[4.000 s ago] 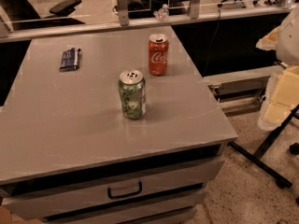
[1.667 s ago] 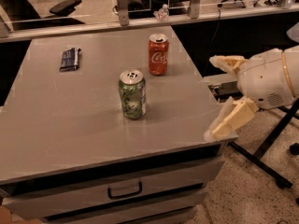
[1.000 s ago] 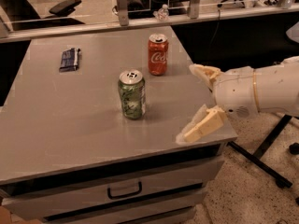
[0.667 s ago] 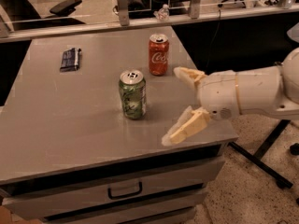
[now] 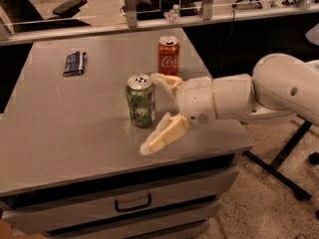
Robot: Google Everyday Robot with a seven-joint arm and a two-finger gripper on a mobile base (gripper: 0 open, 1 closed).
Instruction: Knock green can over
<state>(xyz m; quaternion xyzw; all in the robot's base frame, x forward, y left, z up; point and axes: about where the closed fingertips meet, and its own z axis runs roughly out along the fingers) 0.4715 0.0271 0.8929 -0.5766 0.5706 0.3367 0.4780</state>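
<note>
Gripper (image 5: 152,112) spread wide, holding nothing. Cream fingers splayed: upper finger (image 5: 167,82) by the top right of the green can (image 5: 140,101), lower finger (image 5: 166,133) angled down above the tabletop just front-right of the can's base. The can sits at the mouth of the spread fingers; contact cannot be told. White arm (image 5: 234,96) comes in from the right, low over the table's right edge.

Green can upright, near the middle of the grey table (image 5: 75,133); green and white mottled label, silver top with pull tab, no text readable.

Red can (image 5: 168,55) upright behind and a bit right of the green can, apart from it, with white Coca-Cola script partly readable. The upper finger lies between the two cans.

Dark flat packet (image 5: 74,63) lies far left on the table, well apart from both cans; its print is not legible.

Drawer with dark handle (image 5: 132,203) sits under the tabletop front. Clear bottle (image 5: 173,13) stands beyond the back rail. Speckled floor at right.
</note>
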